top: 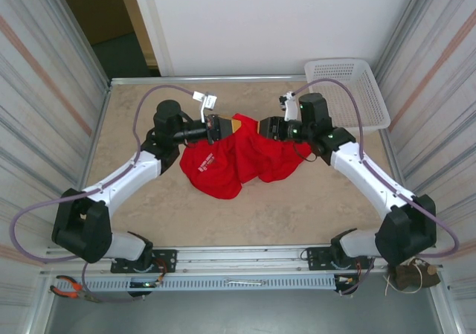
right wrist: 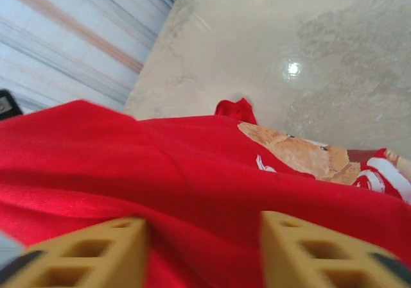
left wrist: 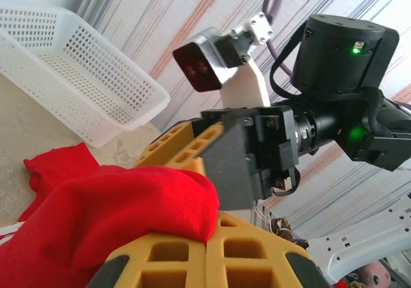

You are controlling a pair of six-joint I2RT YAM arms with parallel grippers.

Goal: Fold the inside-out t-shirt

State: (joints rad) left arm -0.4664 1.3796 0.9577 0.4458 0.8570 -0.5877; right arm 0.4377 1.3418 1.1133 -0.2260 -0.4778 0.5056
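Overhead, the crumpled bright red cotton t-shirt (top: 234, 163) lies mid-desk (top: 297, 207), its upper edge hidden between the left tool (top: 225, 127) and the right tool (top: 259, 126). From the left wrist, the left tool is clenched on red cloth. From the right wrist, the right tool's fingers stand partly apart with cloth between them; I cannot tell whether they grip it.
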